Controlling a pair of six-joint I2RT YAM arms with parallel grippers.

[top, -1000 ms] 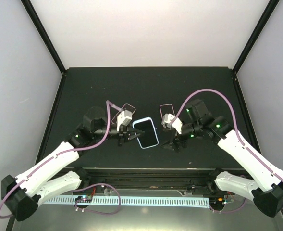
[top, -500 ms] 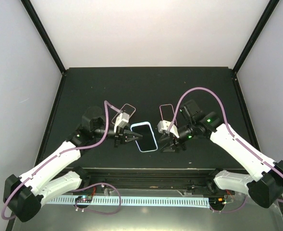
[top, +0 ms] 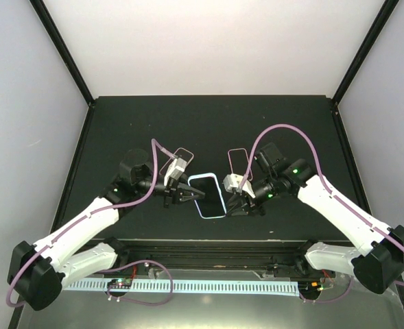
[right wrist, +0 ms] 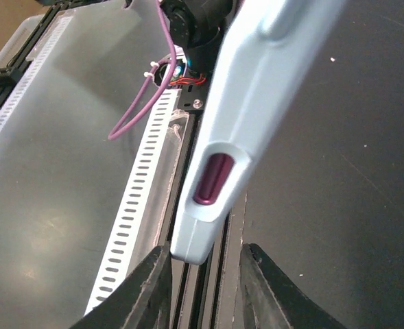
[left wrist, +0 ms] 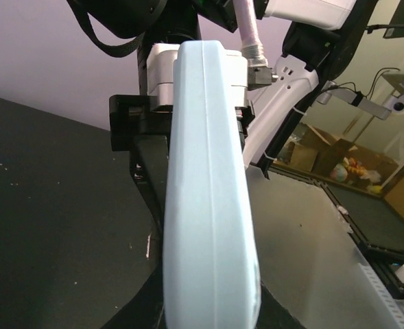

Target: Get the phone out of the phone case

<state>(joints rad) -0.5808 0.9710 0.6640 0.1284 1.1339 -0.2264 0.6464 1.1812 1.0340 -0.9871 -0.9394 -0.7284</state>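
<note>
The phone [top: 209, 196], dark screen up, sits inside its pale blue phone case [top: 200, 179] just above the black table. My left gripper [top: 191, 195] is shut on the case's left edge; in the left wrist view the case [left wrist: 208, 205] fills the space between the fingers. My right gripper [top: 234, 203] is at the case's right edge. In the right wrist view its fingers [right wrist: 147, 291] straddle a corner of the case [right wrist: 256, 103] with the purple side button [right wrist: 212, 179]; one finger touches the case, the other stands apart from it.
The black table [top: 208, 130] is bounded by black frame posts and white walls. A white slotted cable duct [top: 208, 286] and purple cables run along the near edge, below both arms.
My right gripper has moved left up to the case's right edge and its jaws have narrowed around the corner. The left gripper keeps its hold; the phone shifted slightly.
</note>
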